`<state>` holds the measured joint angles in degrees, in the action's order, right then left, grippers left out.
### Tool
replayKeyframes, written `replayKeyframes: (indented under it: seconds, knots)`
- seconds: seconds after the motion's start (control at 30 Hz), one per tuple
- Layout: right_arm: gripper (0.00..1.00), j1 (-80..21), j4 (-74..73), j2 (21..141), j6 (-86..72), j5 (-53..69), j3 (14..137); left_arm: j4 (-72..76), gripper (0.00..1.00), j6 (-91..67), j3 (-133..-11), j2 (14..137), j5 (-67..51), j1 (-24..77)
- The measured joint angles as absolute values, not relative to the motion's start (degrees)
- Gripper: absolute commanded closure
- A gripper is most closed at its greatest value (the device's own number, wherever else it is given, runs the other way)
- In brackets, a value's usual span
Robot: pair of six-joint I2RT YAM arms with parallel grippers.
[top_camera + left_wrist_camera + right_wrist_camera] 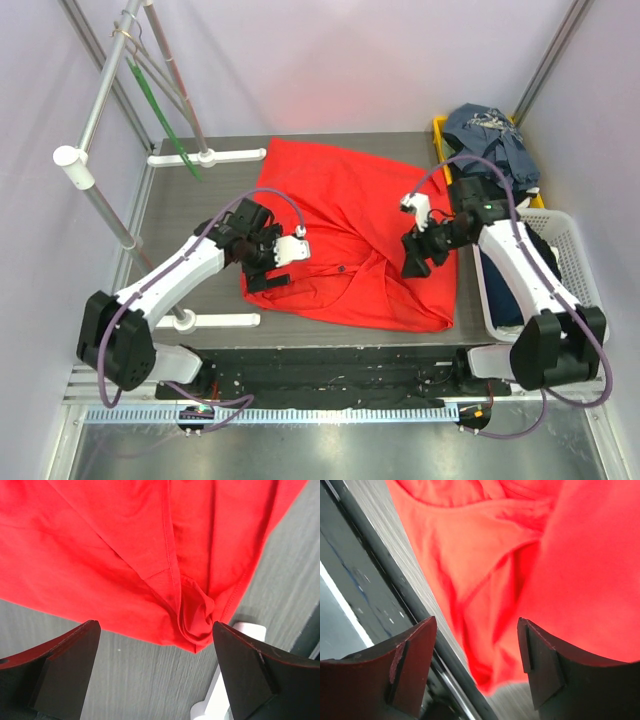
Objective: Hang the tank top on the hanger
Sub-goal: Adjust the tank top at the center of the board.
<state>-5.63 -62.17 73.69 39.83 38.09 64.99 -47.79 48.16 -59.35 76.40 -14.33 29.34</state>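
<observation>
The left claw [155, 645] and right claw [477, 640] hang spread, apparently empty, over the tank top [350, 230] lying mid-frame.

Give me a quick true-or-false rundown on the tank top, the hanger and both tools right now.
1. The tank top lies on the table. True.
2. The left tool grips the tank top. False: its jaws stand open, nothing between them.
3. The hanger hangs on the rack, far left. True.
4. The tank top is on the hanger. False: they are well apart.
5. The right tool is open. True.
</observation>
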Motion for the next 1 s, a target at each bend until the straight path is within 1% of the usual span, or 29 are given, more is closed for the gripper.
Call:
replayKeyframes:
  seconds: [0.1, 0.27, 0.53, 0.73, 0.83, 1.0]
  knots:
    - [0.32, -10.11, -55.35, 77.30, 31.40, 37.28, 61.60, -44.34, 0.00, 46.72, -56.93, 79.50, -12.38, 29.34]
    - [0.33, -13.39, -48.47, 85.19, 21.89, 35.86, 61.06, -39.77, 0.00, 44.91, -53.93, 81.52, -10.00, 30.04]
    - [0.41, -13.32, -43.59, 92.79, 15.16, 34.20, 62.65, -32.42, 0.00, 42.17, -53.17, 83.68, -7.99, 31.44]
    - [0.44, -14.02, -42.15, 96.84, 13.30, 33.69, 62.74, -29.58, 0.00, 40.66, -53.08, 85.08, -7.05, 32.34]
    - [0.48, -14.85, -41.23, 97.58, 12.73, 33.43, 62.74, -28.64, 0.00, 40.21, -52.97, 85.36, -6.59, 32.80]
    - [0.61, -15.99, -39.92, 98.04, 11.73, 32.95, 62.72, -27.05, 0.00, 39.27, -52.34, 86.30, -5.45, 33.61]
